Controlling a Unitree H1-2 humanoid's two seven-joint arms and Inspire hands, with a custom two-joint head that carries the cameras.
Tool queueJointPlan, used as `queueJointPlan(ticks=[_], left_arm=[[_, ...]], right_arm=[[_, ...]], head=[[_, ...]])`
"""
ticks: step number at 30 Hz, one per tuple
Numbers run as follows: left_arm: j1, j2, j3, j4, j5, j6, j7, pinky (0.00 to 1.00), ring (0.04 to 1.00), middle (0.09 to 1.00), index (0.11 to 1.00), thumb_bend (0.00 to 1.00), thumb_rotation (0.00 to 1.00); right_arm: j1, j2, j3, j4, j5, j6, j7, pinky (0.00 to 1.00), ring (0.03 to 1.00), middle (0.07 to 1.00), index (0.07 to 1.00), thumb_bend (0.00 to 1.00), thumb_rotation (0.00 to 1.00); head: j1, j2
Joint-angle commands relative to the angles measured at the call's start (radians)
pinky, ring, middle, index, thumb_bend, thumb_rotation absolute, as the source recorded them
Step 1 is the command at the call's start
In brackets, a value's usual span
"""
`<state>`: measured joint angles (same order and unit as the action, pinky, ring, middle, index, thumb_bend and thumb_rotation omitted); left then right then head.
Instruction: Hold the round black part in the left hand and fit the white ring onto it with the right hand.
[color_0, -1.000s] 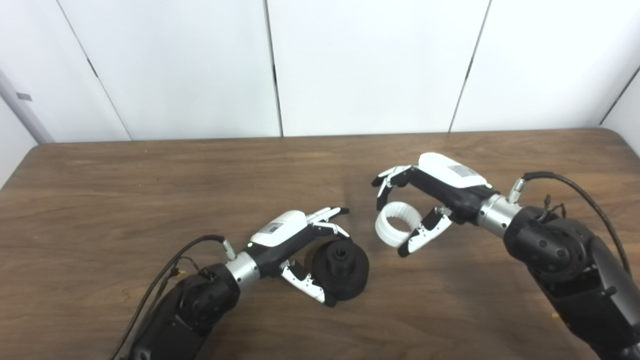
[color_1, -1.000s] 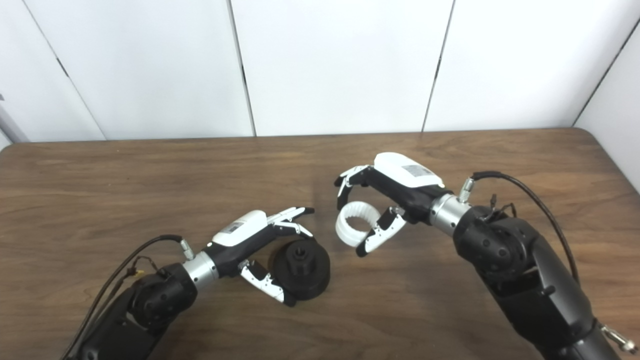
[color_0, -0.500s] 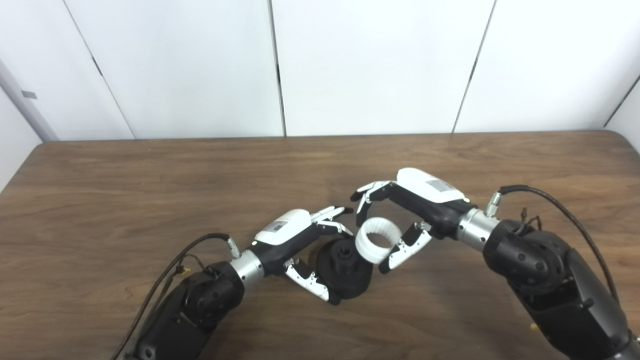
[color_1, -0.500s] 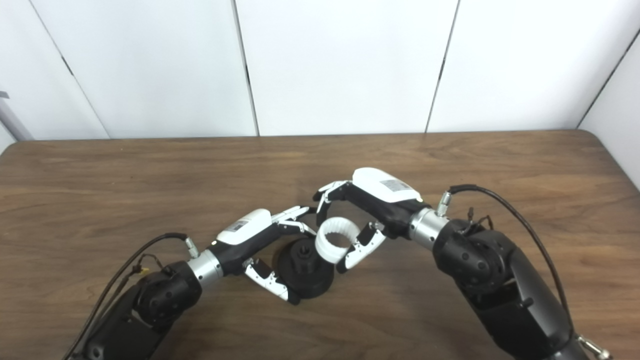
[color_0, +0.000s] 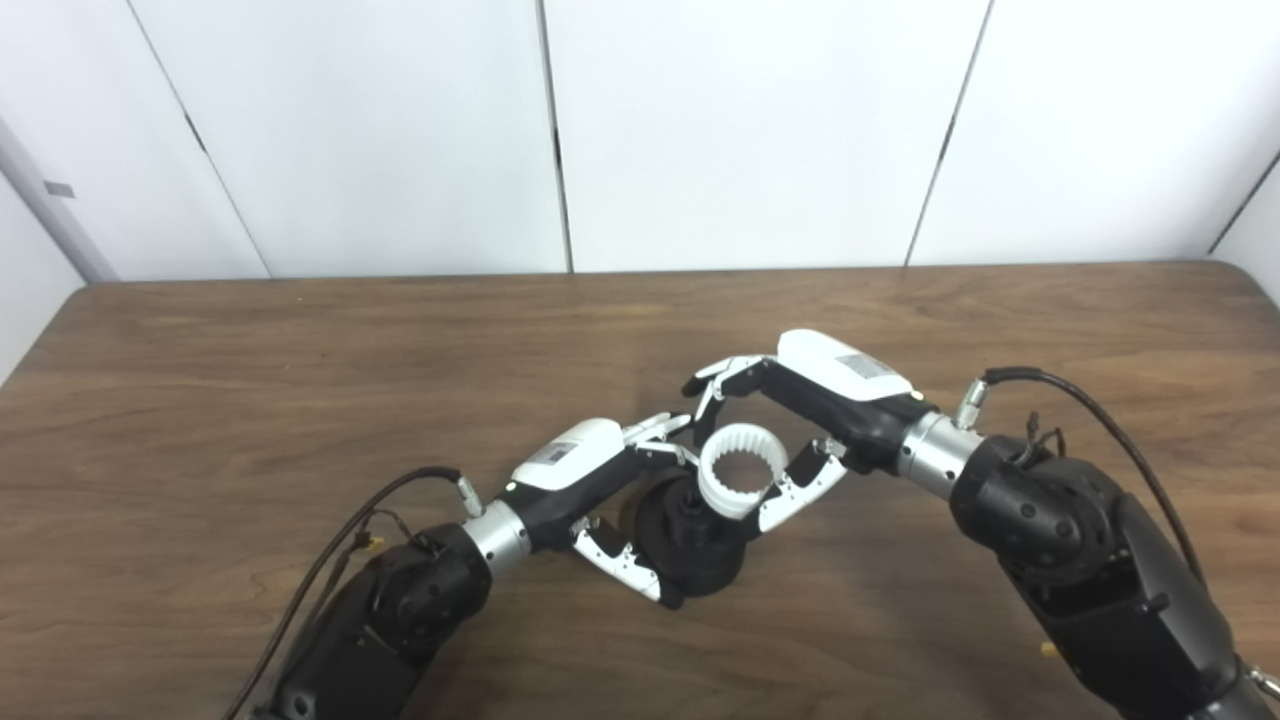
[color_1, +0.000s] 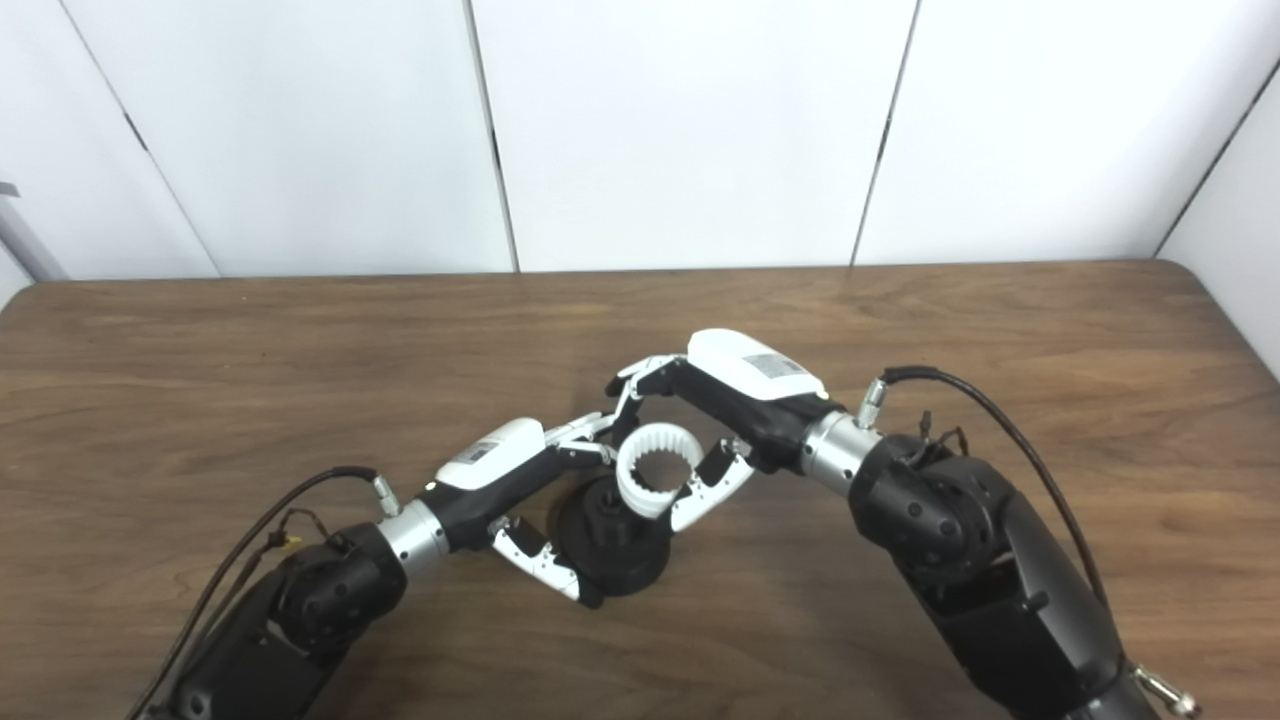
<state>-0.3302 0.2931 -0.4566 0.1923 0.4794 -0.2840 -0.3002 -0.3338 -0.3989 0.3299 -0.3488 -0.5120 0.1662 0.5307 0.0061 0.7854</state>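
I find the left hand (color_0: 600, 480) closed on the round black part (color_0: 690, 545), fingers (color_0: 655, 432) over its far rim and thumb along the near edge; the part sits low on the bench (color_0: 250, 400), though I cannot tell whether it rests there or is lifted clear. The right hand (color_0: 800, 420) grips the white ring (color_0: 738, 484) between its fingers above and thumb below, the ring tilted with its opening towards the camera, overlapping the part's central hub. I judge both grasps done and the ring brought to the hub; seating it is left. The ring hides only the hub's upper right edge, but I cannot confirm contact or engagement.
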Motion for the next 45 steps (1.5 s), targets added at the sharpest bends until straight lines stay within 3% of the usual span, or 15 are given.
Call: queueJointPlan(ticks=[1,45], left_arm=[[0.008,0.003,-0.028,0.033,0.045,0.038,-0.035,0.92,1.000,0.982,0.485,0.52,0.07],[-0.008,0.019,-0.033,0.040,0.033,0.044,-0.047,0.92,1.000,0.993,0.486,0.52,0.08]], right_arm=[[-0.043,0.006,-0.007,-0.028,0.013,-0.033,-0.010,0.76,0.822,0.806,0.482,0.52,0.14],[-0.109,-0.005,-0.022,-0.050,-0.001,-0.021,0.025,0.75,0.805,0.803,0.482,0.52,0.14]], head=[[0.001,0.001],[-0.008,0.011]])
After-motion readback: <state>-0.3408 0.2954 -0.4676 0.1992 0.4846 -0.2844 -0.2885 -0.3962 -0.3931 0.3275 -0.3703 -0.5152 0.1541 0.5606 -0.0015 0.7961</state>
